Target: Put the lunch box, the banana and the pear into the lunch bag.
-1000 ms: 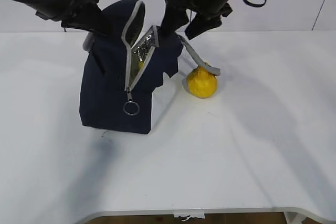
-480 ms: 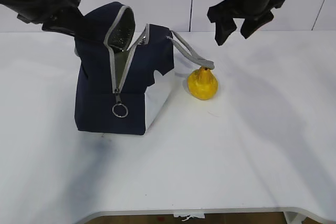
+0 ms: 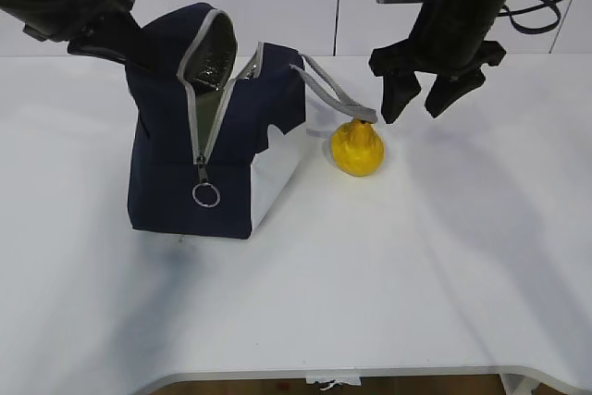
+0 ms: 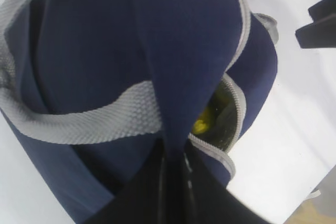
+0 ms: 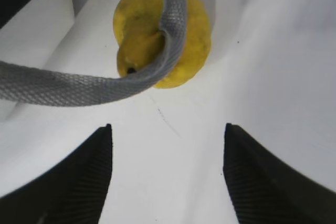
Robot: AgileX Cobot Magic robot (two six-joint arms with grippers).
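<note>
The navy lunch bag (image 3: pixel 231 136) stands on the white table (image 3: pixel 388 265), unzipped, its silver lining showing. My left gripper (image 3: pixel 141 51) is shut on the bag's top flap (image 4: pixel 178 77) and holds it back. A bit of yellow (image 4: pixel 200 125) shows inside the opening; I cannot tell what it is. The pear (image 3: pixel 357 148) sits on the table right of the bag, with a grey handle (image 3: pixel 331 90) draped over it. My right gripper (image 3: pixel 411 110) is open and empty, just above and right of the pear (image 5: pixel 195 30). The lunch box and the banana are hidden.
The zipper's ring pull (image 3: pixel 205 194) hangs at the bag's front. The handle strap (image 5: pixel 79 87) crosses the pear between my right gripper (image 5: pixel 167 126) and the bag. The table's front edge (image 3: pixel 324 375) is near the bottom. A white wall stands behind.
My right gripper has left the bag's opening, moved right and then come down beside the pear. My left gripper has pulled the flap left, and the bag has shifted left and opened wider.
</note>
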